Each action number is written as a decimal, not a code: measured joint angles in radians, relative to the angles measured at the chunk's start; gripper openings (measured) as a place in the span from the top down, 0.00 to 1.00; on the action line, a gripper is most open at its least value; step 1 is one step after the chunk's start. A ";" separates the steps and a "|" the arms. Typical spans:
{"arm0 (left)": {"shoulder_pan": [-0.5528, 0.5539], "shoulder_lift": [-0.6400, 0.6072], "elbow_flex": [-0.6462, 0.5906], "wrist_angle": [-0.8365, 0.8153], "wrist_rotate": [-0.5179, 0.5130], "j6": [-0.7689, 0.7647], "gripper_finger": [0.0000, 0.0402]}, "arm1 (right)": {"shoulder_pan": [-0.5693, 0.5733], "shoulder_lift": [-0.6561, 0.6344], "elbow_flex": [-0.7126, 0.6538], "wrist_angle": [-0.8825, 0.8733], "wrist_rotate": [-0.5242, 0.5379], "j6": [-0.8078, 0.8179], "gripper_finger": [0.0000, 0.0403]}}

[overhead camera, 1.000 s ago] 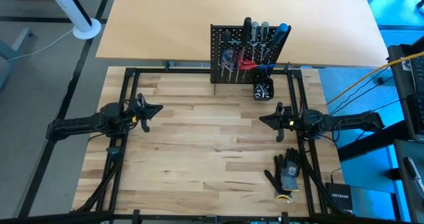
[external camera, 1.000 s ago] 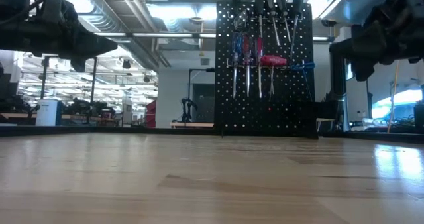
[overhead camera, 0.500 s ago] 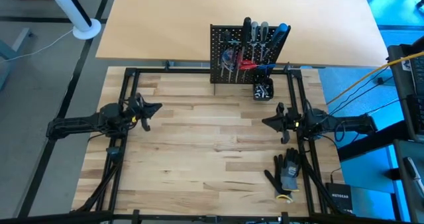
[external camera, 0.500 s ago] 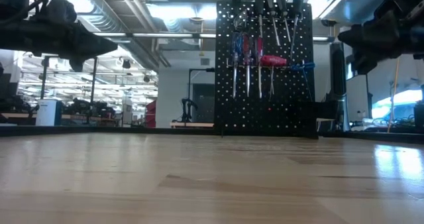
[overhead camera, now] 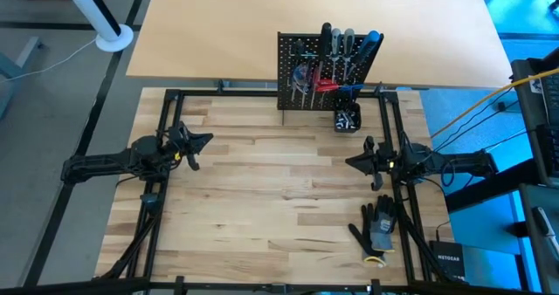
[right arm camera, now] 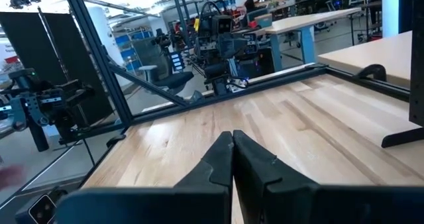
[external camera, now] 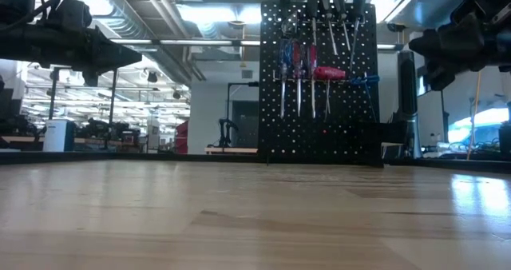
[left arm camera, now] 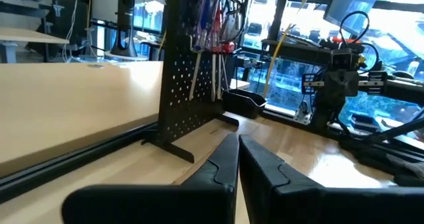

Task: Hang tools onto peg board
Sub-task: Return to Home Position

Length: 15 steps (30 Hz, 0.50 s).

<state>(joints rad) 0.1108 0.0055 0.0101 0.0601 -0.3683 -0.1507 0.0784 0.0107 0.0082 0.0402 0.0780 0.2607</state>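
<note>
The black peg board [overhead camera: 319, 72] stands upright on its short stand at the table's far edge. Several tools [overhead camera: 336, 59] with red, blue and black handles hang on its face, seen also in the low view [external camera: 319, 66] and the left wrist view [left arm camera: 212, 25]. My left gripper [overhead camera: 208, 140] rests shut, level, above the table's left side. My right gripper [overhead camera: 349, 161] rests shut, level, above the right side. Both point toward the table's middle, far from the board, with nothing between the fingers [left arm camera: 237, 154] [right arm camera: 232, 151].
A small black bin hangs on the board's lower right. Black gloves [overhead camera: 378, 227] lie near the right front corner. A black metal frame [overhead camera: 166, 103] runs around the wooden table top [overhead camera: 271, 199]. A tan desk [overhead camera: 218, 24] lies beyond the board.
My right gripper has drawn back a little toward the table's right edge and tipped to level. My left gripper has shifted slightly toward the far edge. Both stay shut.
</note>
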 joint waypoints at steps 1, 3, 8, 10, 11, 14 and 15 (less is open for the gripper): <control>0.000 0.000 0.000 0.000 0.000 0.001 0.99 | 0.000 0.000 0.000 0.000 0.000 0.000 0.98; 0.000 0.000 0.000 0.000 0.000 0.001 0.99 | 0.000 0.000 0.000 0.000 0.000 0.000 0.98; 0.000 0.000 0.000 0.000 0.000 0.001 0.99 | 0.000 0.000 0.000 0.002 0.000 0.000 0.98; 0.000 0.000 0.000 0.000 0.000 0.001 0.99 | 0.000 0.000 0.000 0.003 0.000 0.000 0.98; 0.000 0.000 0.000 0.000 0.000 0.001 0.99 | 0.000 0.000 0.000 0.004 0.000 0.000 0.98; 0.000 0.000 0.000 0.000 0.000 0.001 0.99 | 0.000 0.000 0.000 0.007 0.000 0.000 0.98; 0.000 0.000 0.000 0.000 0.000 0.001 0.99 | 0.000 0.000 0.000 0.007 0.000 0.000 0.98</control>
<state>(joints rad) 0.1108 0.0055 0.0101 0.0598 -0.3683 -0.1493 0.0784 0.0105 0.0082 0.0475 0.0780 0.2604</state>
